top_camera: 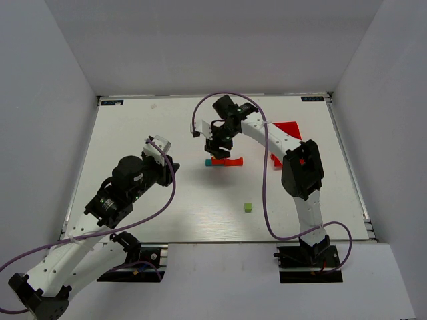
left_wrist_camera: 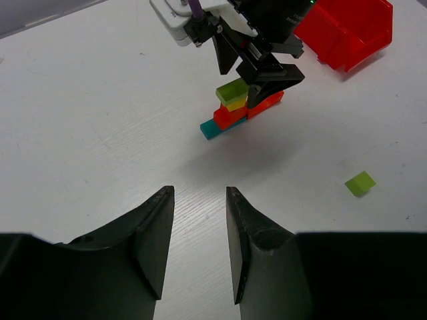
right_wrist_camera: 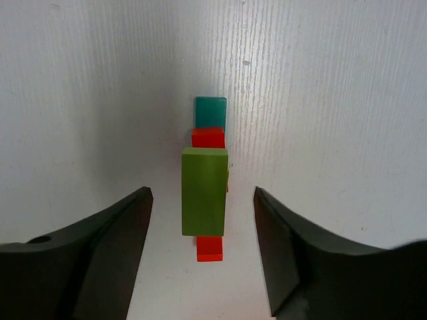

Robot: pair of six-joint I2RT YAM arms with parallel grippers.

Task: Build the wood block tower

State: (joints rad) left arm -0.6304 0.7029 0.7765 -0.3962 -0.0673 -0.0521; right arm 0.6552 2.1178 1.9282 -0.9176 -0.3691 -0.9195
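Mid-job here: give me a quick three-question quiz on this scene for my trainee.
1. True or false: the right gripper is clamped on the green top block.
2. What colour is the bottom bar of the tower? A red, B teal, C yellow.
3. Fill in: a loose lime-green cube lies apart from the tower on the ____.
Key: 1 false, gaps show on both sides of the block; 2 B; 3 table.

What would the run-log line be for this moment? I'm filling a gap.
right gripper: open, straddling green block atop tower | left gripper: open, empty | loose green cube: on table
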